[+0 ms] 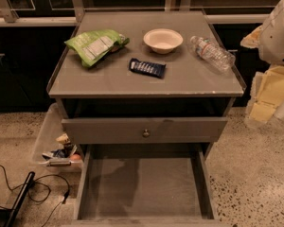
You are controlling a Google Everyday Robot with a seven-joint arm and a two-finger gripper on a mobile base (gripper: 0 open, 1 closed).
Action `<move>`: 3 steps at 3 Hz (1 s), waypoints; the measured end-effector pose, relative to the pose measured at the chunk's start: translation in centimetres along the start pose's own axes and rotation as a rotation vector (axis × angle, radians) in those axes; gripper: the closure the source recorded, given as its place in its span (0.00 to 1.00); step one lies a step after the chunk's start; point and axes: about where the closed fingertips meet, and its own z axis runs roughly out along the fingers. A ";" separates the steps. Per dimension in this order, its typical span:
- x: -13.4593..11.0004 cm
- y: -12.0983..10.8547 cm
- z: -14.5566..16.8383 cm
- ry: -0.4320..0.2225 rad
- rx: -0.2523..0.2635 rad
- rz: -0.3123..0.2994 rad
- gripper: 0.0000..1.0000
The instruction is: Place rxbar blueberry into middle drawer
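Atop the cabinet (pixel 189 77) lies the navy, white-lettered rxbar blueberry (pixel 147 68); gripper (pixel 270 91) at right edge, jaws open.

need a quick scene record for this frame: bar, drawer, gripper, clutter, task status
bar: rxbar blueberry, flat on the cabinet top, front centre
drawer: middle drawer pulled open, bar not in it
gripper: gripper at right edge of view, beside the cabinet, apart from the bar
clutter: green chip bag left, white bowl behind the bar, water bottle on its side right
status: bar not yet picked up
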 end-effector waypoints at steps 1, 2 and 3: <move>0.0 0.0 0.0 0.000 0.000 0.000 0.00; -0.8 -0.2 -0.3 -0.015 0.017 -0.023 0.00; -4.2 -1.7 1.1 -0.079 0.018 -0.129 0.00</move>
